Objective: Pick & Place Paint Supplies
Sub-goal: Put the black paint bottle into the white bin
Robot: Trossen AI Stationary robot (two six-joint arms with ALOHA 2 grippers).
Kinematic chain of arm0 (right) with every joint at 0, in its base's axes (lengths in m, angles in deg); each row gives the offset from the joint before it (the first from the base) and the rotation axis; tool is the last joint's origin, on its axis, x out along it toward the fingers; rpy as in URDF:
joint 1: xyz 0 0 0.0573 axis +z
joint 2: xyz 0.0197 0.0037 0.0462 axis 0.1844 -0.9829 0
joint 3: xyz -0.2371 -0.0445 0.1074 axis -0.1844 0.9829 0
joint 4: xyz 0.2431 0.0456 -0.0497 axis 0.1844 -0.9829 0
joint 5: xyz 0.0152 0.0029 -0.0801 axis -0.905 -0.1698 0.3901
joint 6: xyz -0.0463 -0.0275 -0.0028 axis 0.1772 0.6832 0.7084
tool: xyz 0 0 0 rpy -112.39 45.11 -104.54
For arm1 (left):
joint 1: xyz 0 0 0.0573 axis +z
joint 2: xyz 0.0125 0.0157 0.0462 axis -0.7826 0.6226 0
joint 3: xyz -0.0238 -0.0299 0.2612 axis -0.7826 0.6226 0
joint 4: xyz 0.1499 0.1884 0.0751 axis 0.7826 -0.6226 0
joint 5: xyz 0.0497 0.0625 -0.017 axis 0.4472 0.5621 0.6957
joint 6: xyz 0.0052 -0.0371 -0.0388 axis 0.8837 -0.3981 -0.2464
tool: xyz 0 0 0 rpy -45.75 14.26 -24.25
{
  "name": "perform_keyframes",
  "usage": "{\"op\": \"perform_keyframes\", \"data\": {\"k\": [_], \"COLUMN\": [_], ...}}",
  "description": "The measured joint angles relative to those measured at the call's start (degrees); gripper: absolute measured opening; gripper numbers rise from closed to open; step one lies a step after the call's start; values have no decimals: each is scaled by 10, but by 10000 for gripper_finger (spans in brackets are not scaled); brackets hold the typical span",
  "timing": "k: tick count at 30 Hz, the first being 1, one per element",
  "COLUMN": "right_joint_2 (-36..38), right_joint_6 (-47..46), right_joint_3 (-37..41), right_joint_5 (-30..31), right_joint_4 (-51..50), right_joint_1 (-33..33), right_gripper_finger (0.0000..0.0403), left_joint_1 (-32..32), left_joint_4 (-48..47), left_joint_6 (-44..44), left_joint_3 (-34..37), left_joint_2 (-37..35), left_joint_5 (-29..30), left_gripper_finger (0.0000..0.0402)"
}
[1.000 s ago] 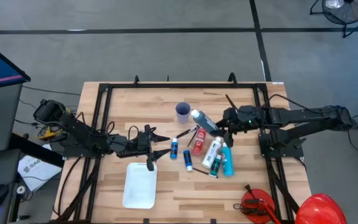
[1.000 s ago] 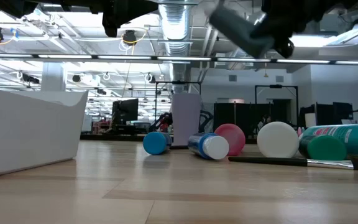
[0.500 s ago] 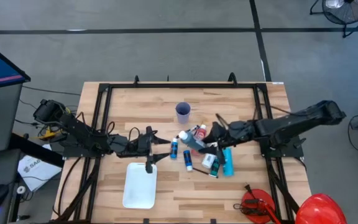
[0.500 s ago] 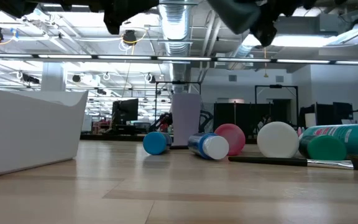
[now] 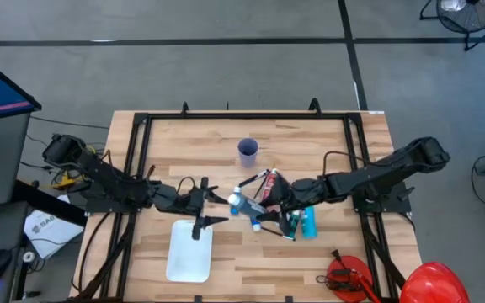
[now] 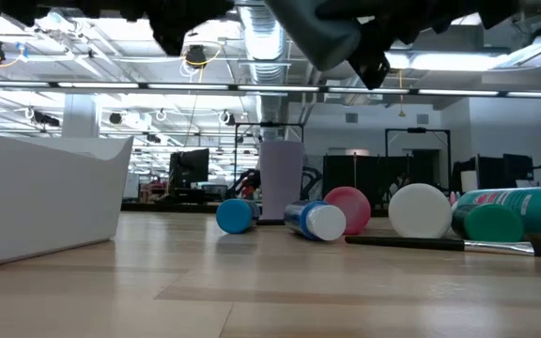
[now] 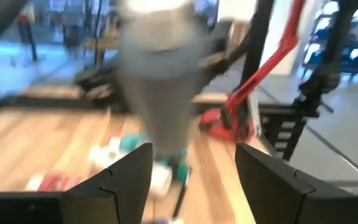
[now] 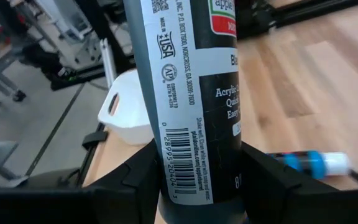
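High view: the right tool (image 5: 263, 204) reaches over the counter (image 5: 327, 261), above the cluster of paint bottles (image 5: 297, 220), holding a dark bottle (image 5: 251, 202). The left tool (image 5: 202, 206) sits just beside the white tray (image 5: 189, 252), its fingers apart.

Low view: the dark bottle (image 6: 313, 33) hangs above the counter; 1 brush (image 6: 440, 244) lies in front of the lying bottles.

Left wrist view: both fingers (image 7: 114, 180) stand apart, nothing between them.

Right wrist view: the right tool's fingers (image 8: 135, 180) clamp the dark bottle (image 8: 194, 93); a light blue bottle (image 8: 312, 163) lies beyond.
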Motion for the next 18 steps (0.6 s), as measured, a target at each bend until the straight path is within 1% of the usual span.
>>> {"op": "perform_keyframes", "data": {"k": [2, 6, 10, 13, 18], "right_joint_2": [-21, -65, -97, -107, -107], "right_joint_6": [0, 6, 25, 32, 31], "right_joint_3": [-15, -51, -81, -94, -94], "right_joint_5": [0, 0, -1, -1, 2], "right_joint_4": [-2, -5, -9, -11, -18], "right_joint_1": [10, 27, 37, 38, 26], "right_gripper_finger": [168, 170, 169, 171, 172], "left_joint_1": [4, -4, -16, -24, -25], "left_joint_4": [-43, -64, -65, -70, -70], "left_joint_6": [-20, -24, -25, -26, -28], "left_joint_3": [0, 0, 0, 0, 0], "left_joint_2": [-14, -36, -43, -43, -41], "left_joint_5": [1, -2, -49, -74, -75], "left_gripper_finger": [237, 258, 273, 278, 278]}}
